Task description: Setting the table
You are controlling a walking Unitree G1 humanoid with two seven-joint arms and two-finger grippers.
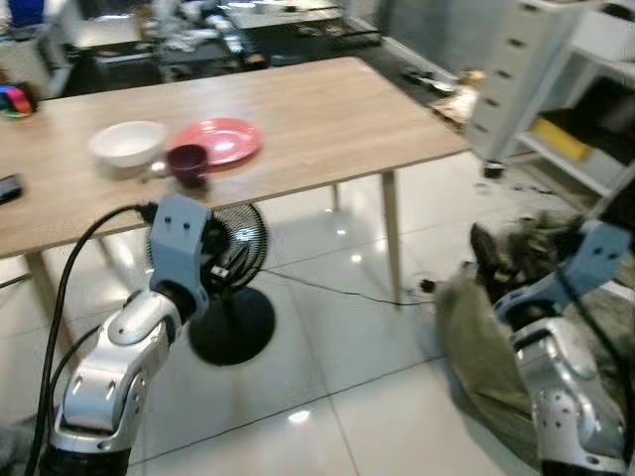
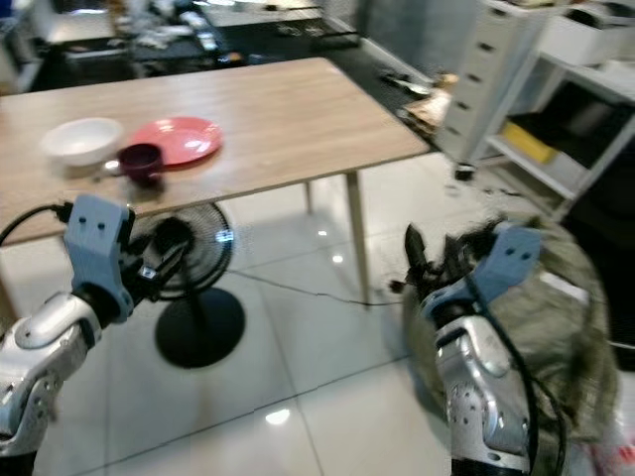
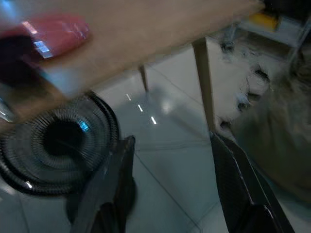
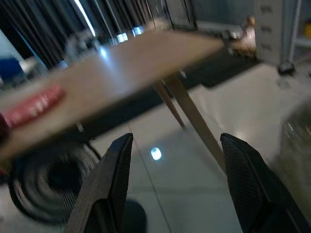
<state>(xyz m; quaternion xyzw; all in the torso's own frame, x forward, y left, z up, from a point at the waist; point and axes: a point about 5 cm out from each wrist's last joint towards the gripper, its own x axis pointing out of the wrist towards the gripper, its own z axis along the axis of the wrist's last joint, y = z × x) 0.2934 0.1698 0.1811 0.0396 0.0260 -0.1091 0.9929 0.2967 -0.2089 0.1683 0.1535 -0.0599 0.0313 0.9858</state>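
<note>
Pink plate (image 1: 218, 140), white bowl (image 1: 128, 143) and dark cup (image 1: 188, 163) sit on the worktop (image 1: 327, 119), above and ahead of the nearer left claw (image 3: 170, 189); both it and the right claw (image 4: 177, 187) gape wide, empty.

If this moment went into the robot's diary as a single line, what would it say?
phase: nearing table | on it: white bowl, dark cup, pink plate | left gripper: open, empty | right gripper: open, empty
</note>
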